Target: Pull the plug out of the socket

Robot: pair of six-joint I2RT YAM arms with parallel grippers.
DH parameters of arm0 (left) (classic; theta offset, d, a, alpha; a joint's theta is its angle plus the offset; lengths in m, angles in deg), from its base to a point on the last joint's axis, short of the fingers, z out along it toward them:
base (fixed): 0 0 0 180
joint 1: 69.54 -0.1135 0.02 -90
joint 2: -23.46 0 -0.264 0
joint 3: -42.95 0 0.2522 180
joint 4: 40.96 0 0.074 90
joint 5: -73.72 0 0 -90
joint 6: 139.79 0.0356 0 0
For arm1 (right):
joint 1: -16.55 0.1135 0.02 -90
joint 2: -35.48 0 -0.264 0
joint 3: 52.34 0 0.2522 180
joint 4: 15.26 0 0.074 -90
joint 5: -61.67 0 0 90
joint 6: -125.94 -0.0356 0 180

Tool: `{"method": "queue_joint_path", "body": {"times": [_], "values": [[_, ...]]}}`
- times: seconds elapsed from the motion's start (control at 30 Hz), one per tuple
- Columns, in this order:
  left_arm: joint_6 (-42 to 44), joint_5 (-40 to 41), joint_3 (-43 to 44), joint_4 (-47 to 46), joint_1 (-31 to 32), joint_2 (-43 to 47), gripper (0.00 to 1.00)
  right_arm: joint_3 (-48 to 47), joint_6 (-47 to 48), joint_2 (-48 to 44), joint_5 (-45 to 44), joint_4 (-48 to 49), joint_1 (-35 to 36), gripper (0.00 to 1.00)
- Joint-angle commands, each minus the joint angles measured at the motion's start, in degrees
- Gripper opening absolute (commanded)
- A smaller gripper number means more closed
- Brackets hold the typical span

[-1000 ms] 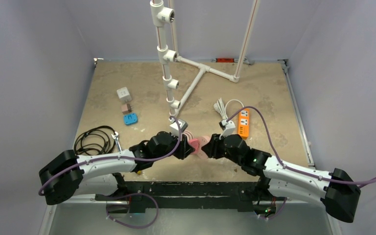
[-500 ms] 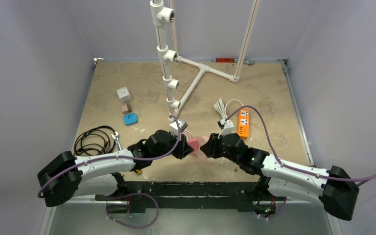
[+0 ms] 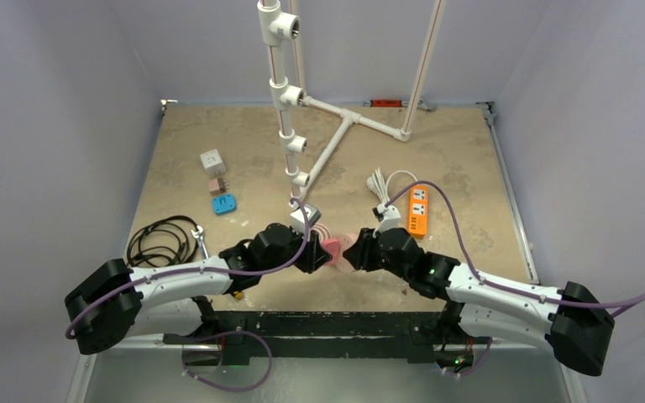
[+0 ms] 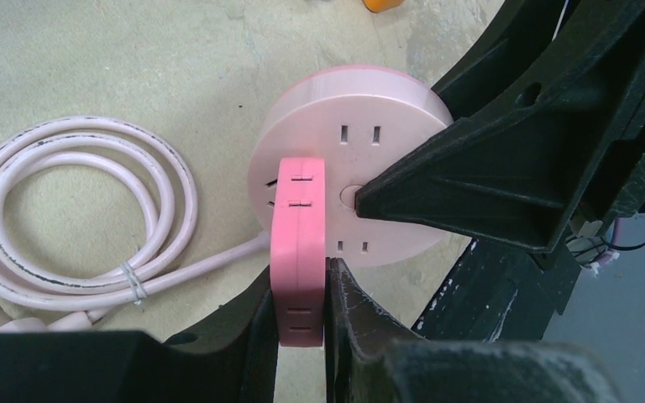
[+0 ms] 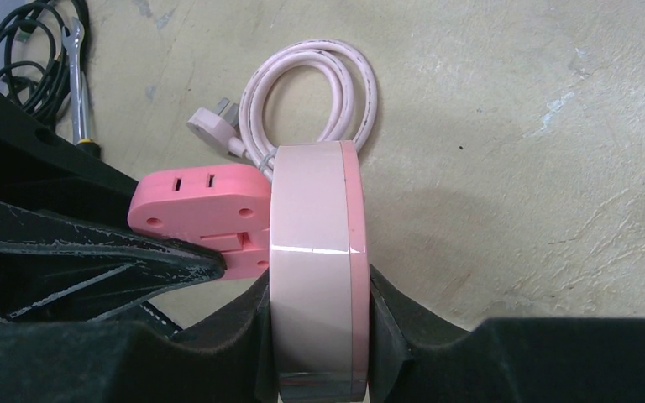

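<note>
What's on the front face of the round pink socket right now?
A darker pink plug sits against the socket face, pinched by the left fingers. Free slots show around it. Its prongs are covered, so how deep it sits is hidden.

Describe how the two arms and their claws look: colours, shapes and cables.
The left arm and right arm have white links between bulky black rounded joints. A purple cable runs loosely along each. The left claw and right claw are matte black, with thick tapered fingers.
</note>
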Motion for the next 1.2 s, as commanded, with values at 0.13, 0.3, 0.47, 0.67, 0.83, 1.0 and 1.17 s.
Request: {"method": "queue_joint_path", "body": {"times": [0.13, 0.3, 0.47, 0.67, 0.83, 1.0, 1.17], "values": [[0.30, 8.24, 1.69, 6.20, -0.80, 2.00, 0.00, -1.20, 0.53, -0.19, -6.93, -5.55, -0.72, 0.00], [-0.72, 8.20, 1.26, 5.79, -2.20, 0.10, 0.00, -1.12, 0.53, -0.88, -6.44, -5.57, -0.75, 0.00], [-0.55, 7.28, 1.65, 4.46, -2.30, 0.22, 0.00, -0.95, 0.66, -1.38, -6.60, -5.68, -0.69, 0.00], [-0.31, 7.08, 1.81, 4.69, -2.55, 1.24, 0.00, -0.69, 0.79, -1.63, -6.65, -5.58, -0.67, 0.00], [0.23, 7.00, 2.09, 6.69, -4.18, 2.91, 0.00, -1.00, 0.97, -2.77, -7.07, -6.35, -0.69, 0.00], [1.66, 5.81, 2.82, 10.80, -9.38, 5.17, 0.00, -3.57, 1.72, -4.88, -11.20, -11.27, -0.75, 0.00], [2.76, 3.77, 3.39, 14.07, -17.21, 7.86, 0.00, -7.16, 2.63, -7.51, -17.93, -17.31, -1.51, 0.00]]}}
